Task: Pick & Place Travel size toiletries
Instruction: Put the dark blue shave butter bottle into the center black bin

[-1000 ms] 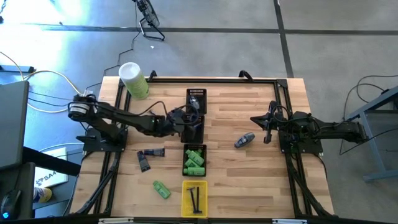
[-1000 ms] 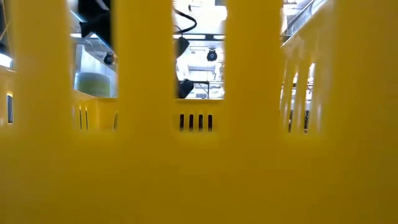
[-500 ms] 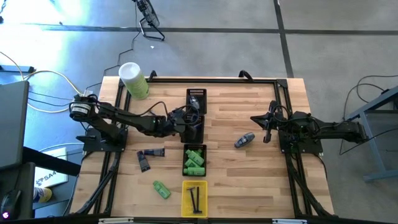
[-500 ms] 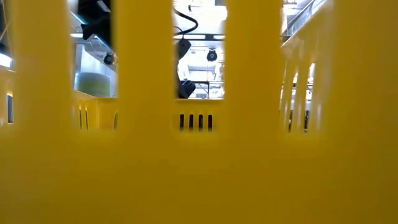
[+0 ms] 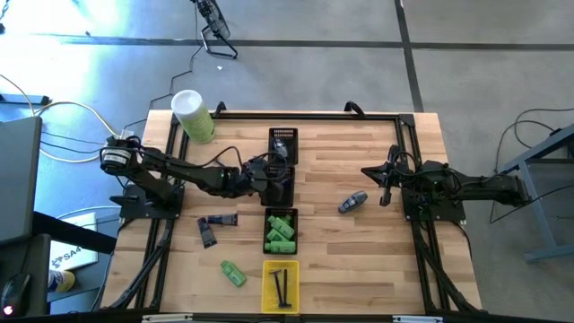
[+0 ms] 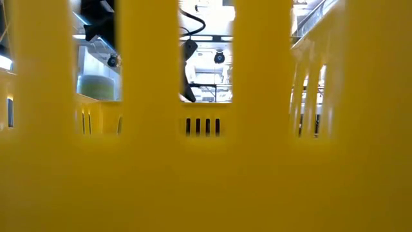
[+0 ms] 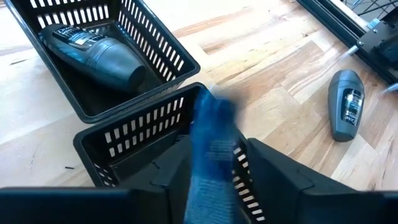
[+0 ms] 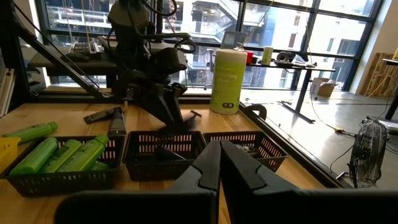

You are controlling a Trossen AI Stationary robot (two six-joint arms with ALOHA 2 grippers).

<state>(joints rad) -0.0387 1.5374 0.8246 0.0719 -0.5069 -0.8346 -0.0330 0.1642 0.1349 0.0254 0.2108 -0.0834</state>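
1. The left gripper (image 7: 214, 186) hangs over the second black tray (image 7: 134, 146) in the middle row, a blue tube between its fingers. The fingers have eased apart in the last instant after holding steady, and the piece shows as a blur, so it looks to be slipping free; whether it has fully left the pads cannot be told.
2. That piece sits right above the tray's open mouth, so a release here should drop it inside. I judge this as the placing step for this item, nearly done.
3. Next to it, the far black tray (image 5: 282, 141) already holds one dark oval piece (image 7: 93, 53).
4. A grey-blue oval piece (image 5: 352, 202) lies loose on the wood, between the trays and the right arm; it is still to be sorted.
5. The tray of green bottles (image 5: 281, 231) stands nearer the front, and the yellow tray (image 5: 281, 287) with thin dark sticks (image 5: 282, 285) is at the front edge.
6. Unsorted on the left side of the table: two purple-grey tubes (image 5: 213, 226) and one green bottle (image 5: 233, 274).
7. The right gripper (image 5: 387, 186) waits closed and empty at its own side, well apart from the trays.
8. The big pale-green cylinder (image 5: 192, 115) stands at the far left corner, untouched.
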